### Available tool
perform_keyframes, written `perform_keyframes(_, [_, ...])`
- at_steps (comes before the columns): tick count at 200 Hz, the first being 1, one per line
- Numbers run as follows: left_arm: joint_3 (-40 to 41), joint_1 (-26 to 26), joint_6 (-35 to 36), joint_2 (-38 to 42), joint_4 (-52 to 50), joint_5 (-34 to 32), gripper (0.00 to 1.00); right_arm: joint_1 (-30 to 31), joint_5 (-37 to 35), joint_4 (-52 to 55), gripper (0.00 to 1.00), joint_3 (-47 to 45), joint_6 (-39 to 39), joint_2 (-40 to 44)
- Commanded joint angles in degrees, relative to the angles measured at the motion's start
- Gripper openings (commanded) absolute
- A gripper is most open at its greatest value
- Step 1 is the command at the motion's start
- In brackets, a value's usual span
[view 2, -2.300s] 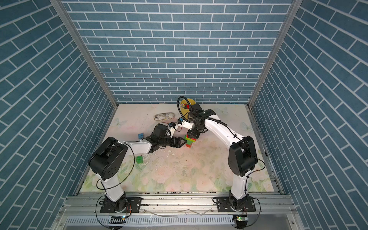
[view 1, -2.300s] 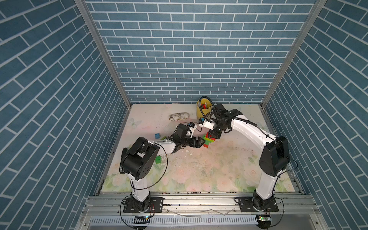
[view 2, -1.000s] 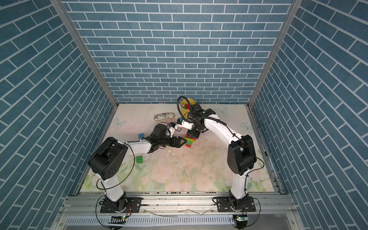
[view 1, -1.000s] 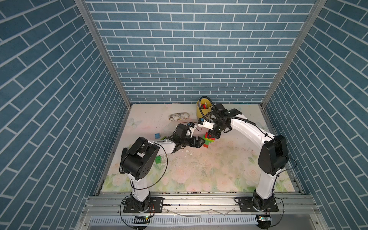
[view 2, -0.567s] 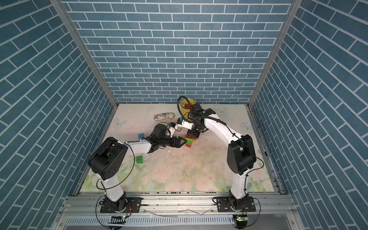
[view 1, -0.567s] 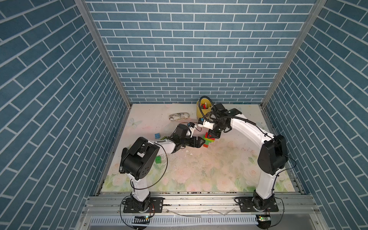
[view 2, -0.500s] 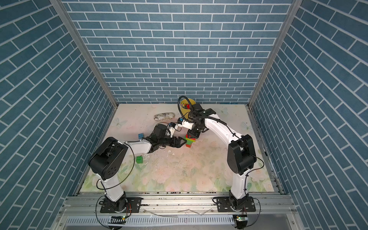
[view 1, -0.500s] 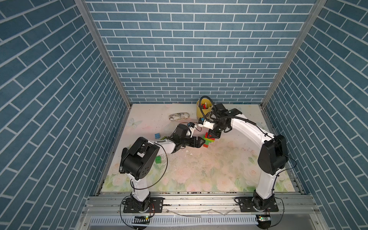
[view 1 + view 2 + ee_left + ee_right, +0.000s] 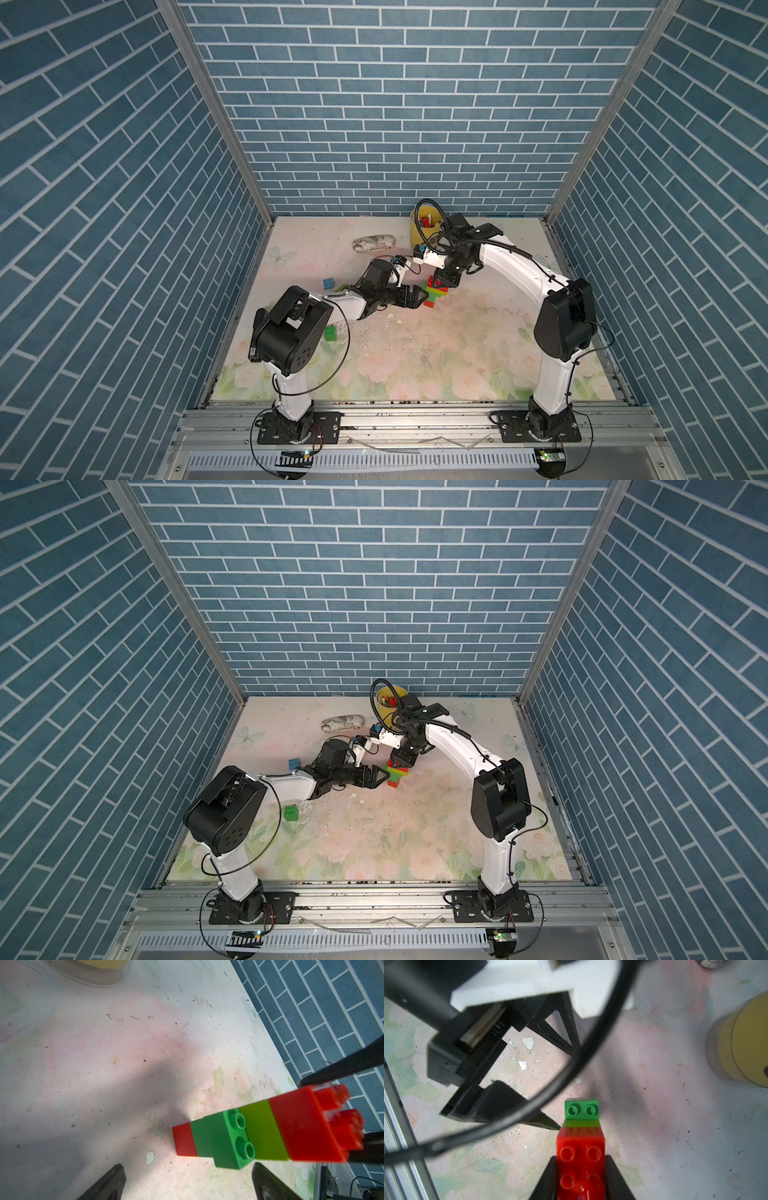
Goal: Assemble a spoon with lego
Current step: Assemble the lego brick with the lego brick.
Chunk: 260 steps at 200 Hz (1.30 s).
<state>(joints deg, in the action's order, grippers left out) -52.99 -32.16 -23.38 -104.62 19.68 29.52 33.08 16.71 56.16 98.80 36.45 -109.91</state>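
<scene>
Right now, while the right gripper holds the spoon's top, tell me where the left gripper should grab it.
Probably the spoon's narrow stem, below the wider green brick, across its flat side faces. Come in low from the left gripper's own side: its open jaws face there, and the right gripper clamps the red top brick.

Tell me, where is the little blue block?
In both top views the blue block sits on the table's left side, just beyond the left arm toward the back wall, with a loose green block nearer the front.
</scene>
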Motion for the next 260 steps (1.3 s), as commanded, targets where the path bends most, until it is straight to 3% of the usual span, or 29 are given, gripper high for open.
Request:
perform_keyframes(1, [0.52, 0.28, 0.18, -0.06, 0.33, 0.1, 0.97, 0.51, -2.1, 5.16, 0.27, 0.45, 0.03, -3.21])
perform_keyframes(38, [0.73, 0.27, 0.17, 0.16, 0.36, 0.01, 0.97, 0.84, -3.24, 5.69, 0.37, 3.17, 0.12, -3.51])
perform_keyframes(110, [0.87, 0.34, 0.21, 0.19, 0.27, -0.33, 0.97, 1.81, -3.66, 6.0, 0.46, 4.65, 0.13, -3.56])
perform_keyframes(136, [0.96, 0.28, 0.2, 0.3, 0.28, -0.31, 0.97, 1.82, -4.31, 5.67, 0.7, 5.33, -0.41, -3.56])
perform_keyframes(190, [0.9, 0.48, 1.3, 3.4, -3.0, -1.72, 0.97, 1.81, -4.73, 5.03, 0.87, 5.03, -0.75, -1.45])
perform_keyframes(230, [-0.86, 1.05, 5.22, 12.95, -17.83, -6.28, 0.97, 2.08, -3.41, 1.76, 0.91, 2.1, -2.74, 5.38])
perform_keyframes(245, [-2.51, 1.59, 7.13, 18.2, -28.91, -11.12, 0.97, 2.08, -3.31, -1.41, 0.93, -0.56, -3.67, 9.02])
perform_keyframes(260, [-4.99, 2.09, 6.18, 23.39, -42.37, -20.45, 0.96, 1.99, -3.87, -6.03, 0.93, -4.3, -4.92, 12.68])
